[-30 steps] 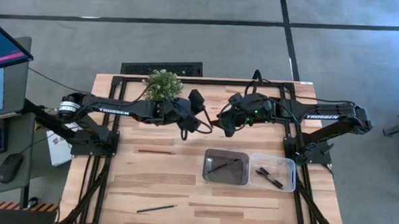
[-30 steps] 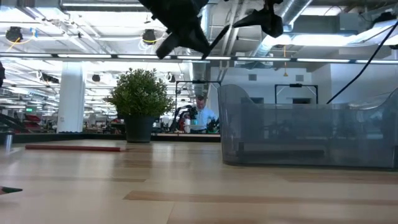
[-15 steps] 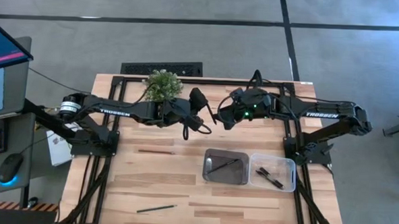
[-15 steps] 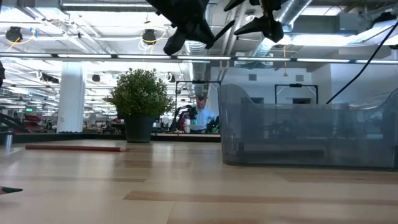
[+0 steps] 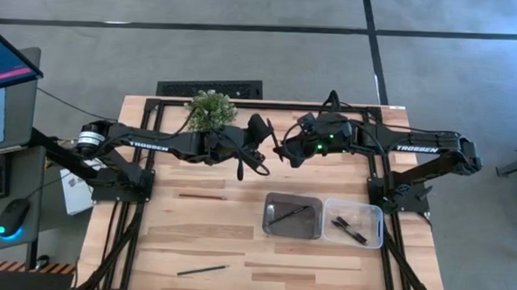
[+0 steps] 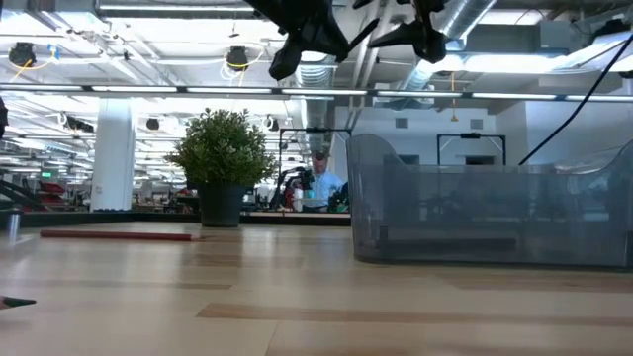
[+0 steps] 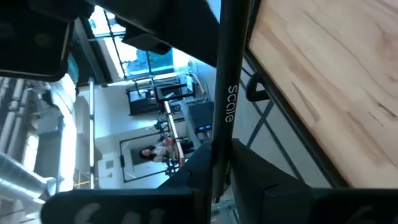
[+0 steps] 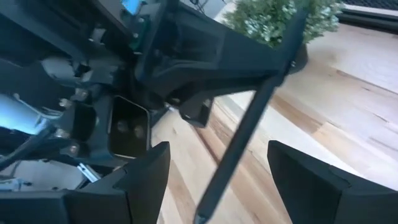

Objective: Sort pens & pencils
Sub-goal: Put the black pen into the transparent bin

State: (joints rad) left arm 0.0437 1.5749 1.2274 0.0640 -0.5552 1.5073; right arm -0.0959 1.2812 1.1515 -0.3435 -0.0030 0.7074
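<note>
Above the middle of the table (image 5: 203, 221), near the potted plant (image 5: 211, 109), the two arms are meeting for a handover. The left gripper (image 5: 260, 145) is pinching a black pen (image 7: 222, 93) with its jaws nearly closed on the slim barrel, and the right gripper (image 5: 284, 152) is facing it with jaws standing wide, the pen's free end (image 8: 249, 134) lying between them but not yet clamped.

The pen is looking light, rigid and smooth-sided, so it is likely to slip or pivot if pinched near the tip; the safer hold is probably across the barrel, just beside the left gripper, square to the shaft.

Two pens are lying in the clear tub (image 5: 354, 223) by the right arm's base, and one thin pencil is resting slantwise in the grey plastic tray (image 5: 292, 215) touching it. Another pencil (image 5: 202, 269) is waiting near the front edge of the table, and a reddish-brown one (image 5: 199, 195) is lying on the boards under the left arm. Both are thin and flat to the wood, so lifting them is likely calling for a centred pinch.
</note>
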